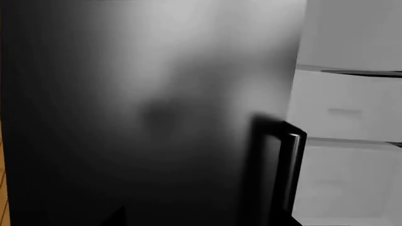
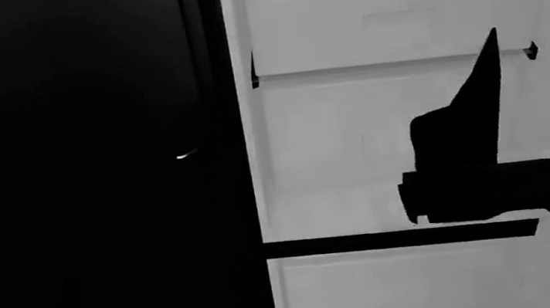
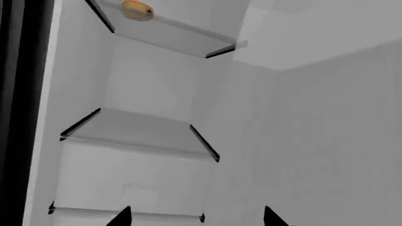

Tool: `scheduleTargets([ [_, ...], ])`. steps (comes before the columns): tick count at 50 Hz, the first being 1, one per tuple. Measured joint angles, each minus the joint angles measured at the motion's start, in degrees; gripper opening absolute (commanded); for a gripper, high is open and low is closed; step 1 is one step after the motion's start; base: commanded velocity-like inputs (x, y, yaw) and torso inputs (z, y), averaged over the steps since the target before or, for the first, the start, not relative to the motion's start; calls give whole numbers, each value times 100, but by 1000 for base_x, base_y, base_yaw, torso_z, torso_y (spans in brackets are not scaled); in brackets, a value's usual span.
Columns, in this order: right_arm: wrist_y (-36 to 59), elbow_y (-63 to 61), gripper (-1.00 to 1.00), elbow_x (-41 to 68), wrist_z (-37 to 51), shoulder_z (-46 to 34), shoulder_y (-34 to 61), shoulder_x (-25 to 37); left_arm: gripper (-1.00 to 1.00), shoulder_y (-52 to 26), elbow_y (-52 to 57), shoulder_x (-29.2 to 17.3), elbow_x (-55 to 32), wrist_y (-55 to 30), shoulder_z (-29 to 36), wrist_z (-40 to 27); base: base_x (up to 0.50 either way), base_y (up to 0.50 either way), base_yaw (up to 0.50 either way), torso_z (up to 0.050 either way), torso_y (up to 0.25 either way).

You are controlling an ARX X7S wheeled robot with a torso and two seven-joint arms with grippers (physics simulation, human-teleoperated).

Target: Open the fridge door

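At the left of the head view a tall matte-black panel [image 2: 81, 176] fills the frame, and whether it is the fridge door itself or the narrower panel cannot be told from there. The left wrist view faces a black door panel with a vertical bar handle [image 1: 290, 174] at its edge, the white shelves beyond it; the left gripper's two fingertips show at the bottom edge, standing wide apart. To the right, the fridge interior [image 2: 389, 149] lies exposed, with white shelves [image 3: 135, 132] and a yellow-orange fruit [image 3: 137, 10] on the upper one. The right gripper [image 3: 197, 217] points into that cavity, its two fingertips standing wide apart and holding nothing. The door looks already swung clear, so the opening step seems nearly finished. The next move probably calls for widening the swing or withdrawing the right arm without catching a shelf.
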Motion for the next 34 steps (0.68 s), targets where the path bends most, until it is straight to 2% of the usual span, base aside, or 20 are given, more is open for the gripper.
scheduleTargets([
  [5, -466, -276, 100, 161, 215, -665, 708, 977, 100, -28, -26, -9, -21, 17, 30, 24, 0, -15, 0, 0, 0],
  [9, -625, -346, 100, 302, 324, -953, 1116, 1499, 100, -41, -41, -17, -34, 30, 51, 37, 0, -13, 0, 0, 0],
  [15, -523, -231, 100, 588, 425, -1064, 1630, 1977, 100, -57, -44, -31, -53, 41, 74, 45, 0, -2, 0, 0, 0],
  [17, -277, -230, 100, 636, 370, -819, 1567, 1856, 100, -62, -48, -35, -60, 47, 80, 48, 0, 0, 0, 0, 0],
  [20, 4, -316, 100, 131, -264, 20, 952, 1142, 100, -69, -56, -41, -70, 58, 86, 52, 4, 0, 0, 0, 0],
  [24, 155, -420, 100, -1338, -1876, 1797, 309, -552, 100, -76, -68, -48, -82, 71, 94, 54, 0, 0, -1, 0, 0],
  [29, 83, -524, 100, -4054, -4716, 4153, -68, -2856, 100, -82, -79, -57, -94, 83, 102, 51, 0, 0, -1, 0, 0],
  [34, 116, -605, 100, -7415, -8121, 5595, -358, -4270, 100, -90, -82, -64, -101, 84, 120, 43, 0, 0, -1, 0, 0],
])
